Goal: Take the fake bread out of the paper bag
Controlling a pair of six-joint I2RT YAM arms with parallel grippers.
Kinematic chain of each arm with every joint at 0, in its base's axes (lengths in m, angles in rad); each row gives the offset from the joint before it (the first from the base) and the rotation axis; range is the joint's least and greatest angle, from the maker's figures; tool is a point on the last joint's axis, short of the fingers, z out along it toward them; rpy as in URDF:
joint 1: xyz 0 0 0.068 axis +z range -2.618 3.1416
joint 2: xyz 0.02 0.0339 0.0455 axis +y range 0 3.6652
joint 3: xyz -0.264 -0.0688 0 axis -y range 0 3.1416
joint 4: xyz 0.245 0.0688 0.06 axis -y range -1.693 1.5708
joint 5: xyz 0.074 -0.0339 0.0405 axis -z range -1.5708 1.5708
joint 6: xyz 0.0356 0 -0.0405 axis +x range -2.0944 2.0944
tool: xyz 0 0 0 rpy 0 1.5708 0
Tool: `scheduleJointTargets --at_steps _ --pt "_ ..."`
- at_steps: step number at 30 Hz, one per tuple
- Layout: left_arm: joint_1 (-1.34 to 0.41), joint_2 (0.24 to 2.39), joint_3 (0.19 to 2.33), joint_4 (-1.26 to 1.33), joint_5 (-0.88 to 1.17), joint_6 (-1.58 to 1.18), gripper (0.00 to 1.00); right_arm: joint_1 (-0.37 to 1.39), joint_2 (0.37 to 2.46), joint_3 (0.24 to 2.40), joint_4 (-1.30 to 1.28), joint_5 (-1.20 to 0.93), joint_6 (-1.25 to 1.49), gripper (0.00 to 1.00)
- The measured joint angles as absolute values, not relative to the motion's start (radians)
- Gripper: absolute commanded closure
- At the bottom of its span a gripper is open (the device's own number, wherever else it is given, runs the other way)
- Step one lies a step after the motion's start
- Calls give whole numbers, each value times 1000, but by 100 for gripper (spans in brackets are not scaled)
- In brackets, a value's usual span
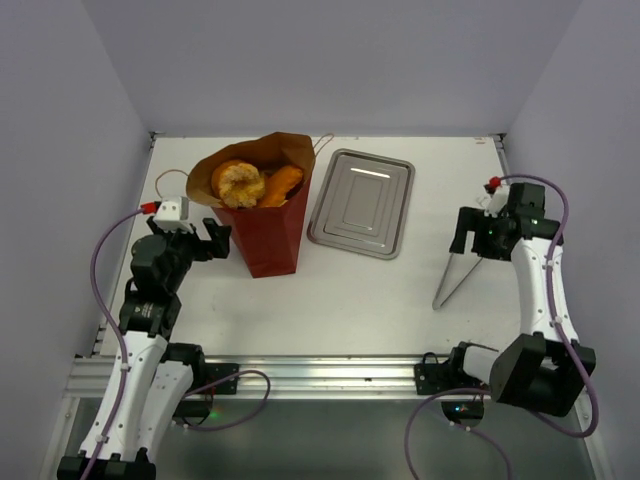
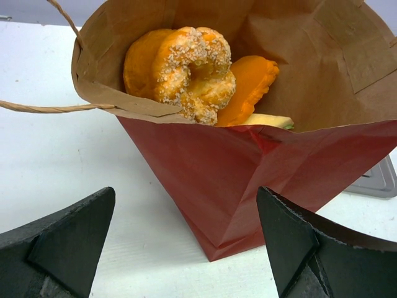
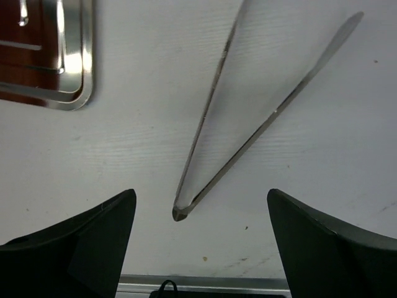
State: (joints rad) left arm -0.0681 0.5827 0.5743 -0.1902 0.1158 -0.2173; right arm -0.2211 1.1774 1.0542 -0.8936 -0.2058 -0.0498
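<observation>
The paper bag (image 1: 268,240) stands upright at the back left of the table, red outside and brown inside, its mouth open. The fake bread sits inside it near the top. I see a seeded ring bun (image 2: 193,69), a flat orange piece (image 2: 251,84) behind it and a pale sandwich edge (image 2: 268,120). My left gripper (image 1: 214,240) is open just left of the bag. In the left wrist view the bag's red wall (image 2: 248,167) fills the space ahead of the left gripper (image 2: 186,194). My right gripper (image 3: 201,194) is open above metal tongs, holding nothing.
An empty rectangular metal tray (image 1: 362,202) lies right of the bag; its corner (image 3: 56,68) shows in the right wrist view. Metal tongs (image 1: 455,278) lie on the table at the right, hinge end (image 3: 180,213) toward the front rail. Cord handles (image 2: 43,108) hang from the bag.
</observation>
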Motion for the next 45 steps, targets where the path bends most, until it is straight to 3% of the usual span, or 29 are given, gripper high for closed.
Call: scheduleJointTargets --at_steps 6,20,45 --pt "-69 563 574 -181 120 -217 1 -347 1334 1035 -857 -195 -14 15" --pt "-76 549 574 -175 127 -217 1 -354 1548 970 -704 -137 94 22" --pt "-76 553 574 -173 128 -216 0 -354 1724 1034 -636 -91 144 62"
